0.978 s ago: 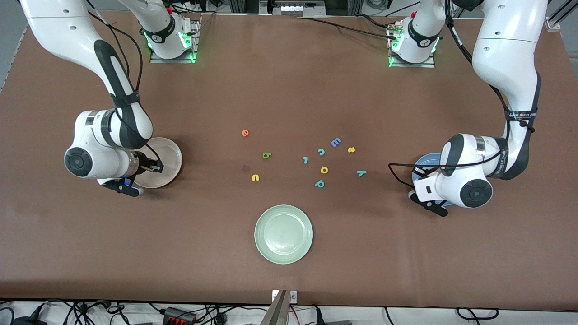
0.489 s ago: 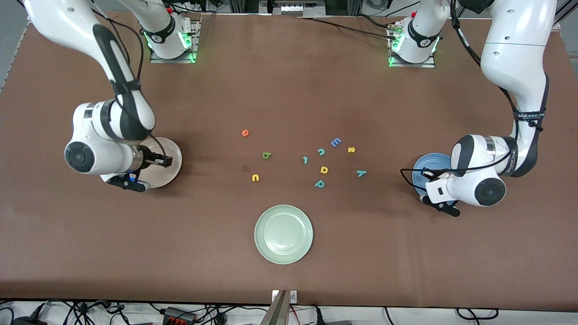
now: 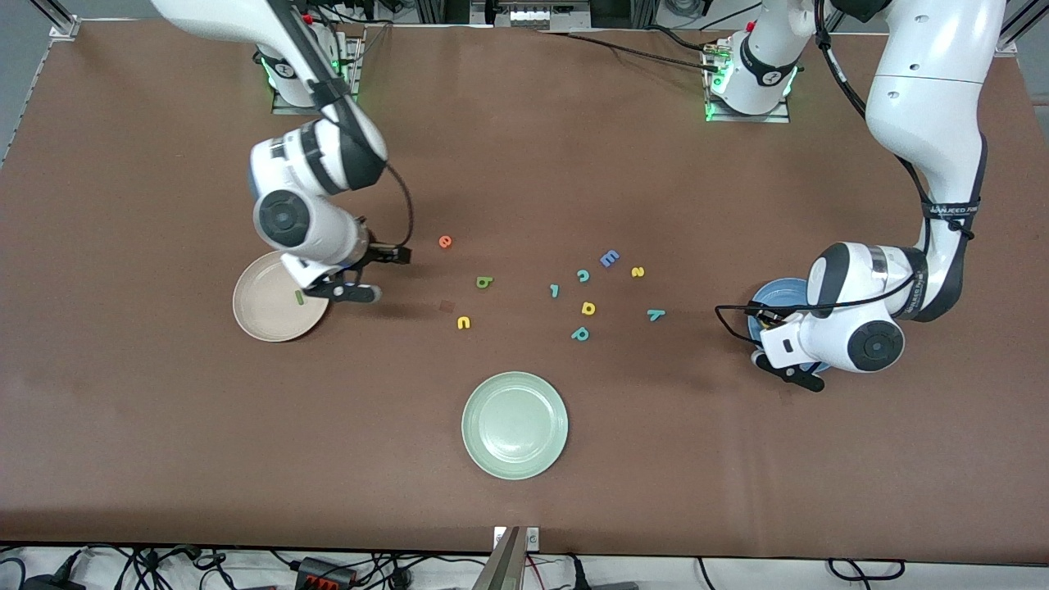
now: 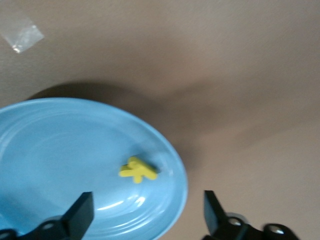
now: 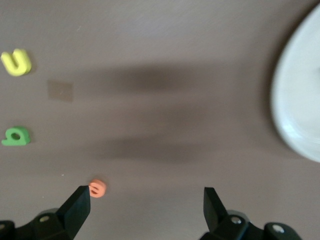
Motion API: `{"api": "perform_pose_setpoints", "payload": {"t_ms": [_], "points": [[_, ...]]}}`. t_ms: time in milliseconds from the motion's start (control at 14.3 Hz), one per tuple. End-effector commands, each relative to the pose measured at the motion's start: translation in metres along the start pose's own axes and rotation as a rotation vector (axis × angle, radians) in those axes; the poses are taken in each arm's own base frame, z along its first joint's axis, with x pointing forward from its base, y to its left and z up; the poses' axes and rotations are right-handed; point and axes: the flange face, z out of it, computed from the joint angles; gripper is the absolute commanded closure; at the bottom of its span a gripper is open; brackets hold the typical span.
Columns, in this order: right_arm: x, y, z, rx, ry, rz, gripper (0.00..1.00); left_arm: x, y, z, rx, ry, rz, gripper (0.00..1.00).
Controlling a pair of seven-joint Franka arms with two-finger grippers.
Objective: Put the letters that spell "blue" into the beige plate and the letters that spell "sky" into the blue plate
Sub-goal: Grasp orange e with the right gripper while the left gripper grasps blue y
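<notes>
Broadly, the brown table [image 3: 164, 459] filled the frame, with both arms reaching down from its upper edge. Since a second earlier, the right arm had swung off the beige plate [image 3: 258, 315] toward the middle of the frame. The left arm had hardly shifted over the blue plate [image 3: 770, 297] at its own end.

A pale green plate [image 3: 515, 424] sat empty, low in the middle of the frame.

The right gripper [image 5: 145, 197] hovered over bare table just beside the beige plate, fingers spread and empty, where earlier they had been together. The left gripper [image 4: 147, 196] hung over the blue plate's rim, its fingers likewise newly parted.

The green l [image 3: 300, 297] now lay uncovered in the beige plate, and the yellow k [image 4: 137, 170] lay in the blue plate.

On the table in mid-frame were the orange e [image 3: 445, 242], green b [image 3: 484, 283] and yellow u [image 3: 464, 323]. Toward the left arm's end lay the yellow s [image 3: 638, 272] and teal y [image 3: 655, 314]. None of these had moved.

The foam letters looked very light, thin and soft, and they lay flat. A top-down pinch across a narrow stroke seemed best, because a glancing touch would likely skid them, and they might cling to a pad on release.
</notes>
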Motion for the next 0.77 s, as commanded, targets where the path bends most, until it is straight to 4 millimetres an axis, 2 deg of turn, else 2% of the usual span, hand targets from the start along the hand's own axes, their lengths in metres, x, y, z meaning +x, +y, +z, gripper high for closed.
{"api": "perform_pose_setpoints", "payload": {"t_ms": [0, 140, 280, 349, 559, 699], "points": [[-0.035, -0.024, 0.029, 0.005, 0.034, -0.036, 0.00, 0.006, 0.043, -0.017, -0.006, 0.037, -0.111, 0.00], [-0.047, -0.040, 0.045, -0.001, 0.035, -0.028, 0.00, 0.017, 0.084, -0.027, -0.015, 0.081, -0.193, 0.00], [-0.059, -0.058, 0.061, -0.018, 0.027, -0.071, 0.00, 0.024, 0.133, -0.025, -0.008, 0.101, -0.274, 0.00], [-0.064, -0.067, 0.071, -0.018, 0.039, -0.094, 0.00, 0.026, 0.150, -0.024, -0.003, 0.105, -0.332, 0.00], [-0.060, -0.074, 0.089, -0.013, 0.072, -0.116, 0.00, 0.028, 0.184, -0.003, -0.005, 0.150, -0.383, 0.00], [-0.059, -0.077, 0.093, -0.012, 0.088, -0.170, 0.00, 0.023, 0.188, 0.014, -0.009, 0.169, -0.379, 0.00]]}}
